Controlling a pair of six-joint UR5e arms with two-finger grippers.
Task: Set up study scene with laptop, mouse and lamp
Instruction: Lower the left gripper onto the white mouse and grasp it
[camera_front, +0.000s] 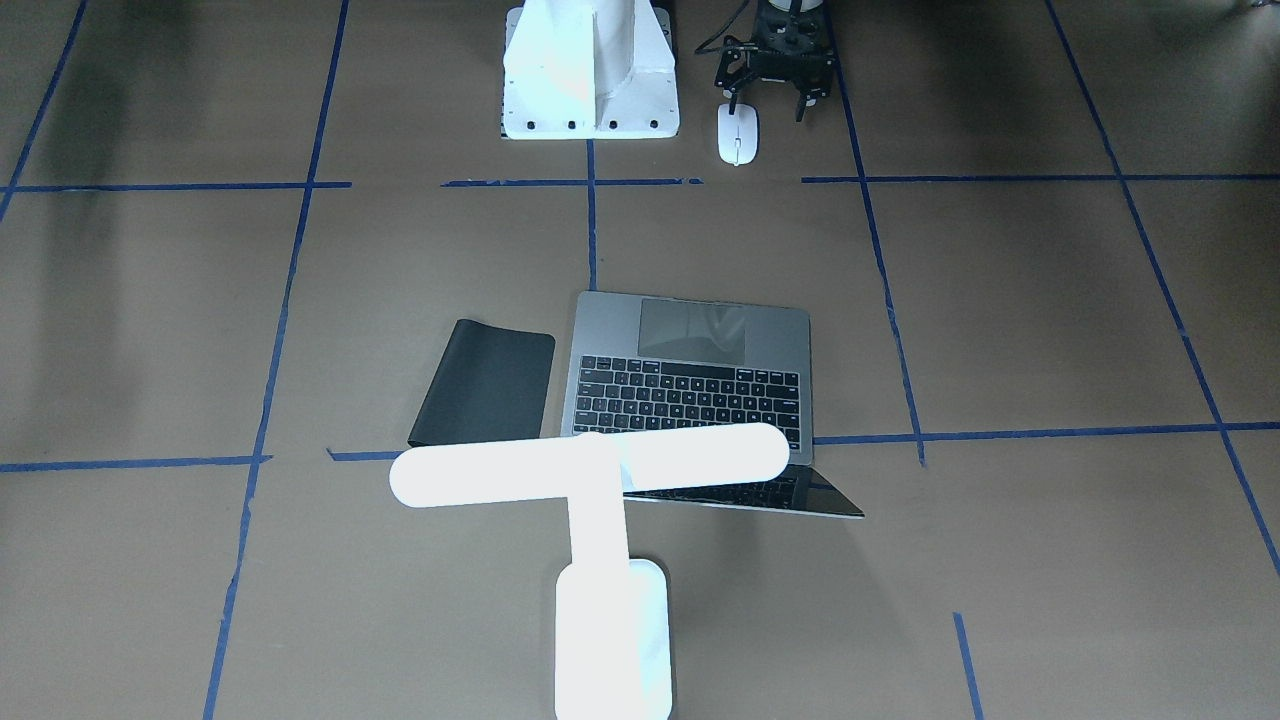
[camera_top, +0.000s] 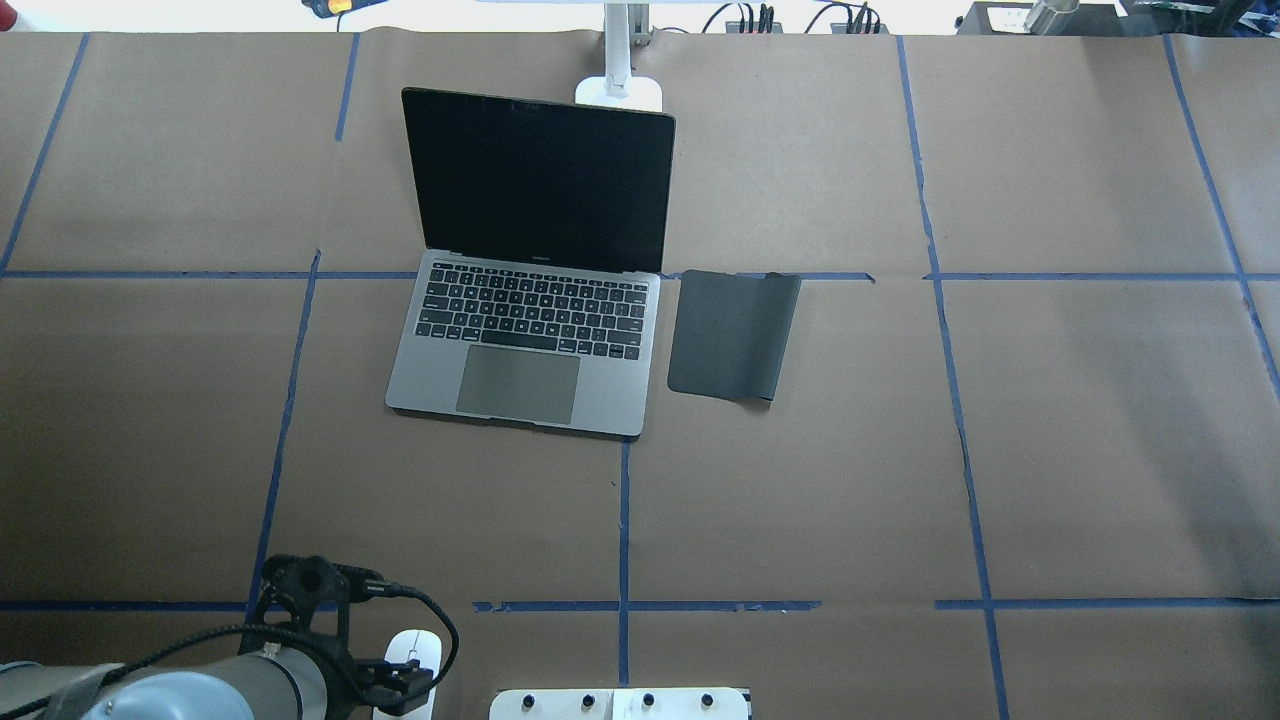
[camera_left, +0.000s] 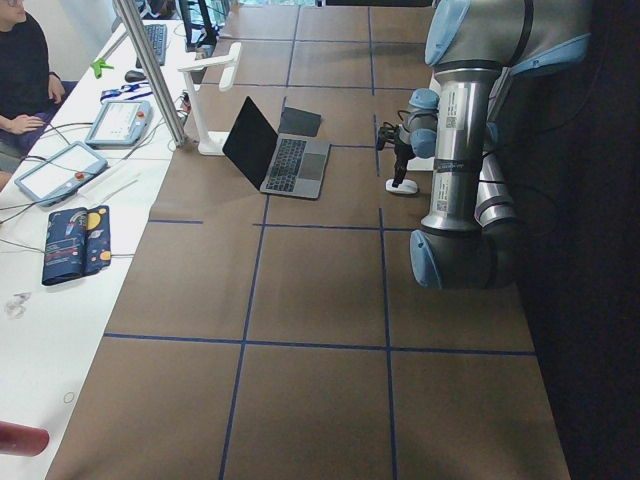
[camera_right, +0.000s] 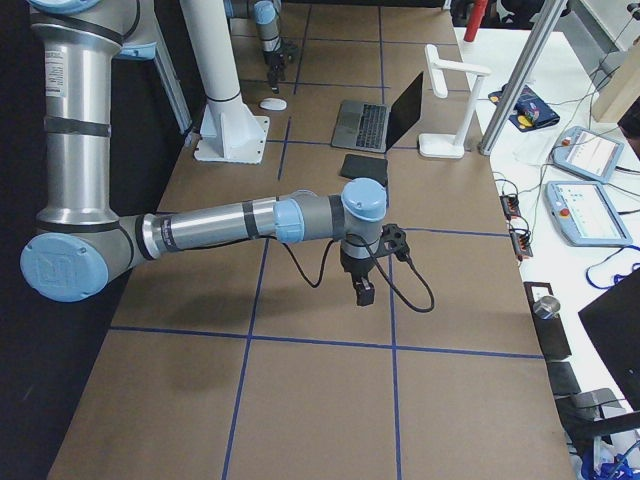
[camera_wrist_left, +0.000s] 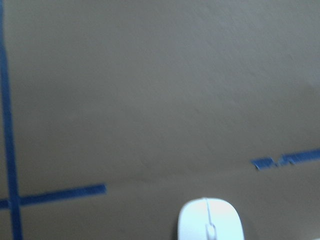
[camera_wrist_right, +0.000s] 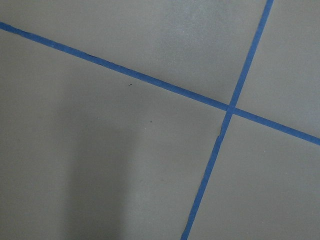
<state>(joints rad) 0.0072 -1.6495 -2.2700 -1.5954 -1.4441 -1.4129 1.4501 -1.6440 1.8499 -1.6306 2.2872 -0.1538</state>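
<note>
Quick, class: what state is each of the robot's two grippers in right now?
Left gripper: open, holding nothing; the mouse lies on the table close by.
Right gripper: open, holding nothing; it shows only in a side view.

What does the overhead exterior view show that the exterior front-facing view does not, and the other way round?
Only overhead: the laptop screen face-on, plain black, and the left arm's grey wrist behind the left pincer. Only front-facing: the lamp as a full T with its long bar, and the mouse whole; overhead, the pincer hides part of it and the lamp is cut off above its stem. Both: the laptop's keyboard and trackpad, the black mouse pad beside it, the open left pincer by the mouse.
</note>
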